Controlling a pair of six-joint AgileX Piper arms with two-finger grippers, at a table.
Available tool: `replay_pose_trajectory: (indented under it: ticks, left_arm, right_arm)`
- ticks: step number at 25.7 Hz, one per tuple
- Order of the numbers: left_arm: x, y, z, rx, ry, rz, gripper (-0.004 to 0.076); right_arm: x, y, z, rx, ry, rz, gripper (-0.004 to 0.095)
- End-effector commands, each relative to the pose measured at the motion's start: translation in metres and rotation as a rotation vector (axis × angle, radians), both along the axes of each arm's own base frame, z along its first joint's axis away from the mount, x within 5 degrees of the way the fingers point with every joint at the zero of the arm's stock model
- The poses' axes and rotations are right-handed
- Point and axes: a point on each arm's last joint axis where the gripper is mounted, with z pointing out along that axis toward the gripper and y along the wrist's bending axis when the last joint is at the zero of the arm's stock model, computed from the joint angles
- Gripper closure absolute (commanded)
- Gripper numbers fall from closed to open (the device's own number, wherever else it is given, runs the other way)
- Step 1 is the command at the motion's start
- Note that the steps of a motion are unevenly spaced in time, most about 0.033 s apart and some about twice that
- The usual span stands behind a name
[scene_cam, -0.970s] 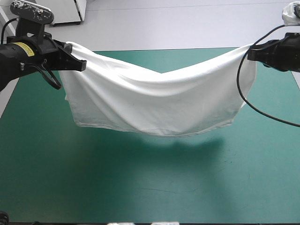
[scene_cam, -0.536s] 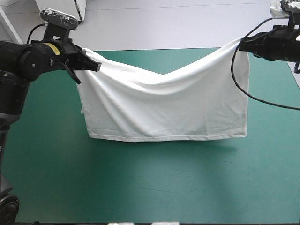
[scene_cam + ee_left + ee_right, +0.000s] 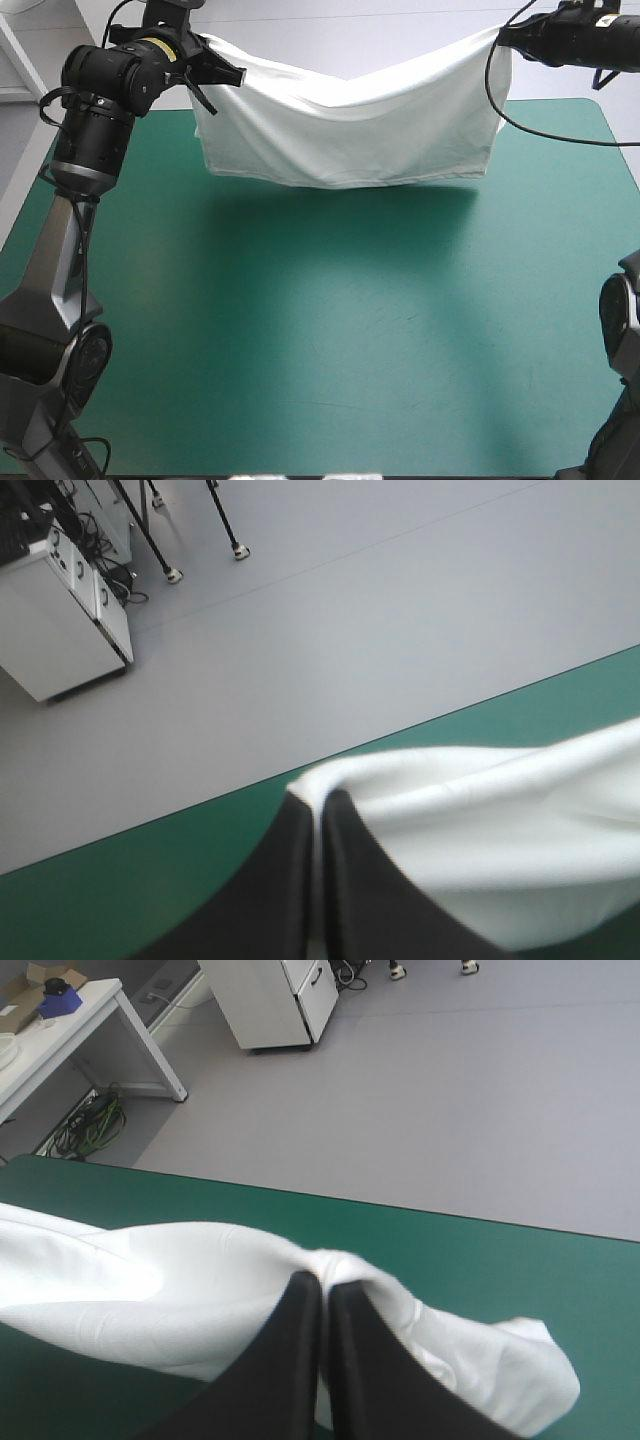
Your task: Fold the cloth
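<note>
Cloth is held aloft: the T-shirt (image 3: 350, 130) is hung between the two arms above the far edge of the table (image 3: 330, 330). Its upper edge sags in the middle and its lower hem hangs free over the far part of the teal-green cover. The left gripper (image 3: 232, 75) is pressed together on one upper corner and the right gripper (image 3: 503, 35) is pinched on the other. In each wrist view the black fingers are seen all but meeting, with white fabric bunched at their tips.

The step in hand is judged to be carrying the stretched shirt into place for laying down. To do this well, both arms should be moved at one pace and at one height, so that the hem is set down straight and square to the table's edges. The sag should be taken up gently, without fabric being pulled from either pinch. Whether the hem hangs in one layer or two cannot be made out surely from above.

Both arms are raised and reached forward. The left one is bent steeply upward from the near left, its wrist turned inward toward the shirt. The right wrist is held level at the far right corner.
</note>
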Motion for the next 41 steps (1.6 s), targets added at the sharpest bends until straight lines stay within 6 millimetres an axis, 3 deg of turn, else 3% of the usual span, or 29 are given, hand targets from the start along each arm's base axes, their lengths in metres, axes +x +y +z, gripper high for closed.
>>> replay_pose_trajectory:
  ticks: [1,5,10,17,23,31,41]
  left_arm:
    - [-0.003,0.016,0.02,-0.108,-0.082,0.006,0.0733]
    - [0.01,0.019,-0.013,-0.155,0.093,-0.006,0.0733]
    - [0.005,0.01,-0.043,-0.201,0.324,-0.062,0.0733]
    - [-0.047,0.021,-0.061,-0.145,0.549,-0.054,0.0733]
    - [-0.09,0.03,-0.104,-0.118,0.725,-0.036,0.0733]
    - [-0.114,0.03,-0.158,-0.104,0.955,-0.048,0.0733]
    - [-0.14,0.036,-0.194,-0.088,1.085,-0.032,0.0733]
  right_arm:
    - [0.001,-0.003,0.011,0.032,-0.078,-0.011,0.0921]
    - [0.016,-0.007,-0.024,0.014,0.08,0.041,0.0921]
    - [0.016,-0.007,-0.062,0.023,0.274,0.078,0.0921]
    - [-0.033,-0.005,-0.09,-0.053,0.444,0.058,0.0921]
    - [-0.077,0.002,-0.118,-0.125,0.552,0.039,0.0921]
    - [-0.124,0.025,-0.18,-0.28,0.756,0.106,0.0921]
    - [-0.165,0.033,-0.242,-0.346,0.991,0.156,0.0921]
